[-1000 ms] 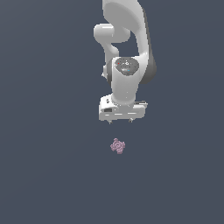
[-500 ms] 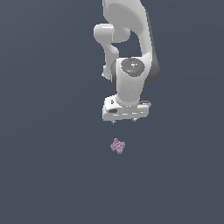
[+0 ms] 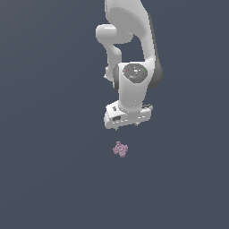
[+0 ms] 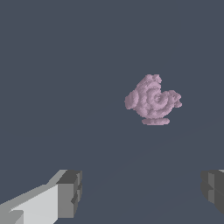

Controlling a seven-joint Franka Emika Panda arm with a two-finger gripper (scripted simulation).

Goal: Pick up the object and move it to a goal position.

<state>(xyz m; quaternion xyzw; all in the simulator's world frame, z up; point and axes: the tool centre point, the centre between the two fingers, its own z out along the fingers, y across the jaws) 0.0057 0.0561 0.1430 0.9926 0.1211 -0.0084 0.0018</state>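
Object [image 3: 120,149] lies free beneath spread jaws.

Both views are evenly and softly lit, with no glare and no blur. The dark slate worktop [image 3: 44,179] is rendered flat, and no cast shadows are seen on it. Gentle shading is shown on the white arm [image 3: 134,89], brighter on its upper surfaces.

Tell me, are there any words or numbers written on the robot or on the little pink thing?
None: no words, numbers or signs can be read in either view.
The robot arm is plain white, with only a few tiny red and green specks on a round grey cap, too small to read as anything.
The pink lumpy object carries no writing.
The end effector shows no label.
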